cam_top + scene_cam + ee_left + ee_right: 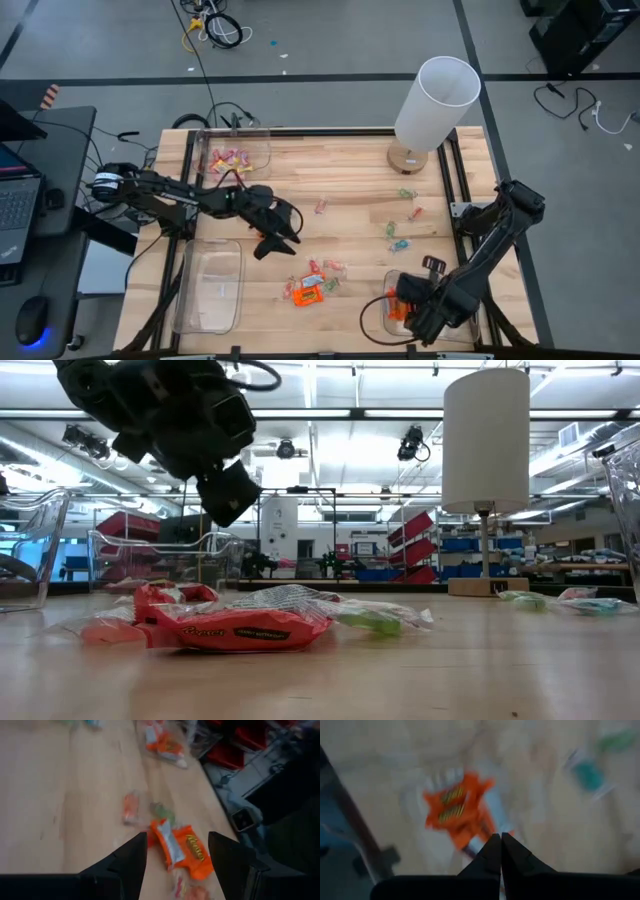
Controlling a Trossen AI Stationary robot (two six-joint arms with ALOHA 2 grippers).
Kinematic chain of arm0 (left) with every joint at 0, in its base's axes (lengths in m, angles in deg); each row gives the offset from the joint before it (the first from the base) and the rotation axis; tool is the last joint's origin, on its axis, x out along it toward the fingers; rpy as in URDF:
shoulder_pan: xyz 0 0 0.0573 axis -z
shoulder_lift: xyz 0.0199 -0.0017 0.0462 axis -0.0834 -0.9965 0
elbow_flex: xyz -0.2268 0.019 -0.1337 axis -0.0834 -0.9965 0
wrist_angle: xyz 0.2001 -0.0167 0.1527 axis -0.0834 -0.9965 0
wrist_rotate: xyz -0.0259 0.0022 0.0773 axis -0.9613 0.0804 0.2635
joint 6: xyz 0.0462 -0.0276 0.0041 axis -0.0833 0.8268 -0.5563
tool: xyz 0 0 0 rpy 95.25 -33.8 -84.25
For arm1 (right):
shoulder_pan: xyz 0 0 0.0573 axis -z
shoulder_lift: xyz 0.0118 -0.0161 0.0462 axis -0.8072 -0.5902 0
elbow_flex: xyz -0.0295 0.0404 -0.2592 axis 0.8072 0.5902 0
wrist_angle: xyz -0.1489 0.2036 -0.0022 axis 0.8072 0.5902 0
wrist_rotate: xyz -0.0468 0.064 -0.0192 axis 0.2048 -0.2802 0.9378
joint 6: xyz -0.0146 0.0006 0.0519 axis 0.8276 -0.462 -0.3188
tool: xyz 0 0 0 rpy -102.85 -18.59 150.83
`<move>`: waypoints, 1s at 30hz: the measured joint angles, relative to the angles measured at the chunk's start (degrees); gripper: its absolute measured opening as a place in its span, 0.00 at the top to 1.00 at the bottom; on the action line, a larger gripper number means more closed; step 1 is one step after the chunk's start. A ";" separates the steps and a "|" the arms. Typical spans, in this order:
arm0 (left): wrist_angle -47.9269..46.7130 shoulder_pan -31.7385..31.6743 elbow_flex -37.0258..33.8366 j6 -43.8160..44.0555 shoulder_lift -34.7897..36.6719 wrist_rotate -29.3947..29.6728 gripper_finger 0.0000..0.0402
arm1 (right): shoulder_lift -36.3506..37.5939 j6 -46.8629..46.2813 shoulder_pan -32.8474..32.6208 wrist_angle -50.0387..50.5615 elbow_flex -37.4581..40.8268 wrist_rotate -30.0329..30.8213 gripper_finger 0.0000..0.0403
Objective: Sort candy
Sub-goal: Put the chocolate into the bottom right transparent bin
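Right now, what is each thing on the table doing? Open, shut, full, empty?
Left gripper: fingers open, holding nothing, above the table.
Right gripper: fingers shut, over the near right bin.
Near right bin: holds orange candy.
Far left bin: holds some pink candy.
Near left bin: looks empty.
Loose candy: scattered on the table.
Lamp: standing upright.

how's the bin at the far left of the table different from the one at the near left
The far-left bin holds several pink and yellow candies; the near-left bin looks empty. The far-left bin lies across the table's back edge, while the near-left bin runs lengthwise along the left side. Both are clear plastic and rectangular.
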 joint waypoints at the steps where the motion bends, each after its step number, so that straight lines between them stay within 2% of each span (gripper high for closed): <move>1: -0.32 0.00 0.00 1.37 0.00 1.72 0.47 | 0.02 -0.02 0.02 1.43 -1.32 2.50 1.00; 5: -1.39 -0.07 0.00 10.61 0.01 10.20 0.47 | 0.05 0.37 0.74 6.05 -5.40 10.89 1.00; 13: -17.45 0.04 0.00 13.93 0.02 15.94 0.47 | 0.06 7.26 3.15 7.86 -6.69 20.62 1.00; 20: -23.39 0.04 0.00 14.60 0.02 22.05 0.47 | 0.06 12.83 5.92 7.72 -6.69 23.91 1.00; 27: -26.32 0.04 0.02 14.93 0.02 24.60 0.47 | 0.06 15.48 8.22 7.51 -6.69 23.91 1.00; 30: -26.86 0.21 0.66 15.02 0.02 22.42 0.47 | 0.06 16.57 9.01 7.43 -6.69 23.93 1.00</move>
